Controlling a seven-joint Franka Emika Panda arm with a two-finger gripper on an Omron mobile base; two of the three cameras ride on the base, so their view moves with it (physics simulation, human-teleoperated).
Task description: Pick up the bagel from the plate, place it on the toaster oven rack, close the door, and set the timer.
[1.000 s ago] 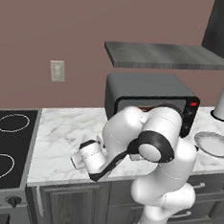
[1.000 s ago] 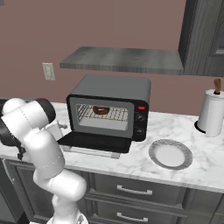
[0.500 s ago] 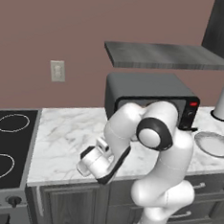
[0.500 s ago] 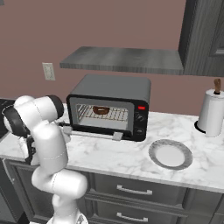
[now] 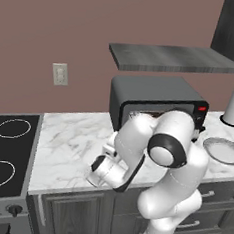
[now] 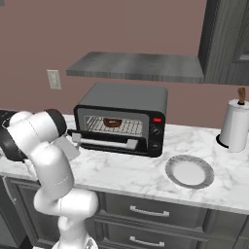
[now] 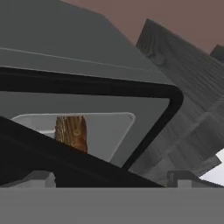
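1. Marble countertop (image 6: pixel 126 170) runs across the lower half of the right base view, below a brown wall and a grey shelf (image 6: pixel 136 65); a black stovetop (image 5: pixel 5 154) fills the lower left of the left base view.
2. At centre frame in the right base view stands the toaster oven (image 6: pixel 124 116). The bagel (image 6: pixel 112 122) lies on the rack (image 6: pixel 121 127) inside the cavity, seen just above the door's top edge.
3. The plate (image 6: pixel 189 171) sits bare at lower right of that view, well apart from the oven, with a paper towel roll (image 6: pixel 234 127) beyond it.
4. Main change: a second ago the door (image 6: pixel 109 142) lay flat on the counter; half a second ago it was partly raised; now it is tilted up about halfway, its silver bar handle (image 6: pixel 104 142) across the front, with a gap left at the top.
5. Meanwhile the arm has swung in and risen at the oven's left side. The gripper (image 5: pixel 102 168) appears at lower centre of the left base view, below the oven front. Its finger state cannot be told from any view.
6. From the hand view, the camera looks up past the door's dark edge at the bagel (image 7: pixel 71 131) through the opening, so the hand seems to be underneath, pushing upward.
7. My reading: pick and place are finished and closing is well under way. A further upward push should seat the door; the timer knob on the right control strip (image 6: pixel 155 131) comes afterwards.
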